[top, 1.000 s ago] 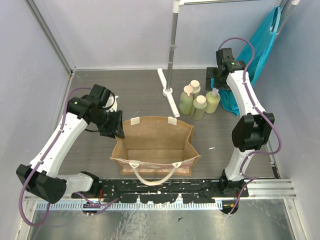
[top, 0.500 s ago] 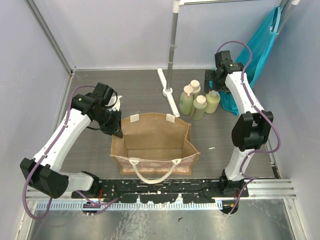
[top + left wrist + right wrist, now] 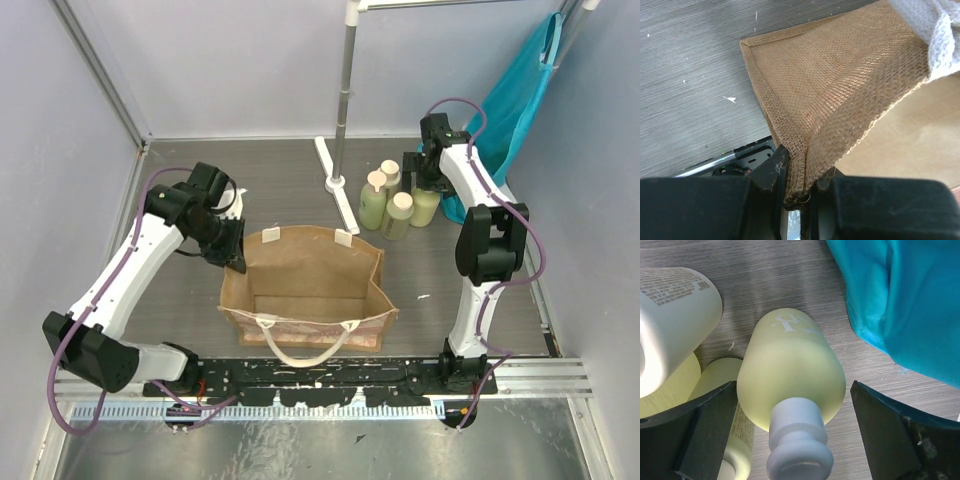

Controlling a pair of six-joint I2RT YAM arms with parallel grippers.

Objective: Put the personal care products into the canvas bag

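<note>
1. Four pale yellow-green bottles (image 3: pixel 398 205) stand clustered at the back of the table (image 3: pixel 260 190), behind the canvas bag (image 3: pixel 300 325).
2. The right gripper (image 3: pixel 795 425) is spread wide astride the rightmost bottle (image 3: pixel 790 375).
3. The left gripper (image 3: pixel 797 175) pinches the bag's left rear rim.
4. A teal cloth (image 3: pixel 515 110) hangs just beside the bottles.

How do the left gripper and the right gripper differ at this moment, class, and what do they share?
The left gripper is shut, pinching the canvas bag at a corner of its rim; the right gripper is open and holds nothing. The left gripper touches fabric; the right gripper's fingers stand apart on either side of a pale yellow-green bottle, beside the teal cloth. Both have black fingers.
</note>
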